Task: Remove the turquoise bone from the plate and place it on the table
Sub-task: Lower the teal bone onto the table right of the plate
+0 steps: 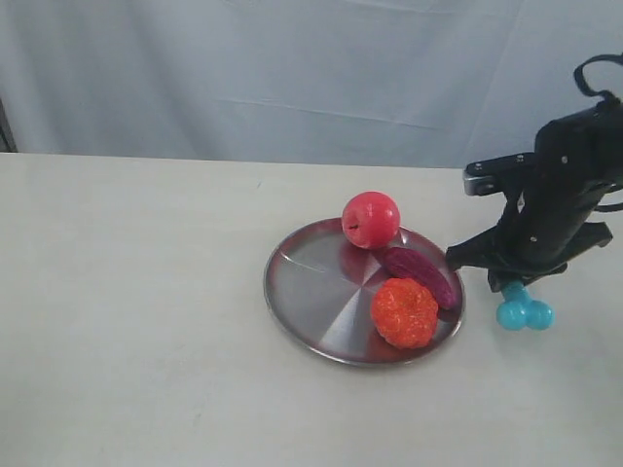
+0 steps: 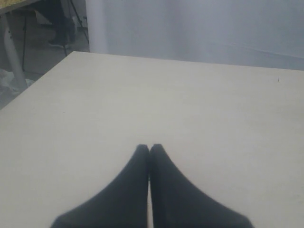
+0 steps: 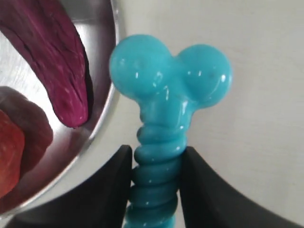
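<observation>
The turquoise bone [image 1: 525, 311] hangs just right of the silver plate [image 1: 321, 292], over the cream table [image 1: 146, 341]. My right gripper [image 1: 513, 287] is shut on its ribbed shaft, and the knobbed end points down. In the right wrist view the bone [image 3: 164, 118] sits between the black fingers [image 3: 109, 190], with the right gripper [image 3: 156, 159] beside the plate's rim [image 3: 107, 109]. Whether the knob touches the table I cannot tell. My left gripper [image 2: 150, 148] is shut and empty over bare table; it does not show in the exterior view.
On the plate lie a red apple [image 1: 371, 219], a purple sweet potato [image 1: 421, 272] and an orange-red knobbly fruit [image 1: 405, 312]. A grey-white curtain [image 1: 292, 68] hangs behind the table. In the left wrist view the table's edge [image 2: 33, 85] drops to the floor.
</observation>
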Motion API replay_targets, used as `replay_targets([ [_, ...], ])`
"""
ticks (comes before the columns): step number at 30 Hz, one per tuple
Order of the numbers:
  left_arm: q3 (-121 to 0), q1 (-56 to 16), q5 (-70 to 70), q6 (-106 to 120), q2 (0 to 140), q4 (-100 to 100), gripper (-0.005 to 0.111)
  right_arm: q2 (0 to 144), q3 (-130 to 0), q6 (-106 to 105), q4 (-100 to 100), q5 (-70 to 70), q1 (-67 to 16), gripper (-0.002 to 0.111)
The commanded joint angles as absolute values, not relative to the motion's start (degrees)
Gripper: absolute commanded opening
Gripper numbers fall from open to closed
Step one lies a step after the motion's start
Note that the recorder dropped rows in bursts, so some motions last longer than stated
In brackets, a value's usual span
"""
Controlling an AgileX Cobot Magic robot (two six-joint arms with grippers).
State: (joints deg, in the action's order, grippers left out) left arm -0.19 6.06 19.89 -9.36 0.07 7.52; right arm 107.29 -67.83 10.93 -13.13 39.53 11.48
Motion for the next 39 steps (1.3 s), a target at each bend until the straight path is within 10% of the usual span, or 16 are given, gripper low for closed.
replay_targets([
  [1, 0.0, 5.8, 19.7, -9.4, 0.0, 7.5, 0.0, 110.5, -67.7, 12.6, -13.1, 34.5, 11.8, 0.0],
  [28, 0.0, 5.8, 19.7, -9.3, 0.0, 7.5, 0.0, 115.6, -67.9, 16.6, -14.9, 30.0, 11.8, 0.0],
  [36, 0.0, 5.8, 19.7, -9.3, 0.0, 7.5, 0.0, 115.6, -67.9, 16.6, -15.3, 31.0, 11.8, 0.066],
  [39, 0.0, 5.8, 19.7, -9.3, 0.0, 7.5, 0.0, 115.6, -67.9, 16.6, -16.3, 31.7, 11.8, 0.061],
])
